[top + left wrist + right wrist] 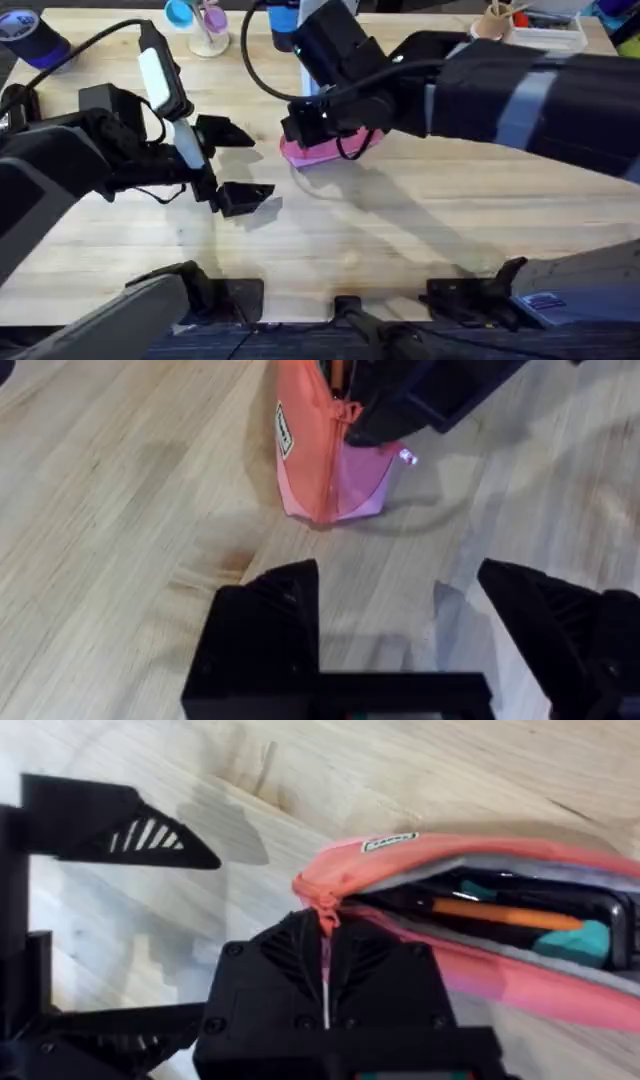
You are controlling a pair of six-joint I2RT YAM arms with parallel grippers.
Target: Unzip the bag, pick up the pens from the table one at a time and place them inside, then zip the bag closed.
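Entry: soft pink oblong fabric pouch point(322, 150), lying mid-desk on the light wooden plank desk point(400, 230), mouth open, 1 orange pen point(505, 913) inside beside dark items. Risk: unanchored fabric may drag or bunch along the zip line, jamming the slider against the pen. Right gripper point(325, 945): reaching across from the right, lowered over the pouch end, fingers pinched on the zipper pull point(323, 910). Left gripper point(400, 635): near the pouch, just above the desk, jaws wide apart, holding nothing.
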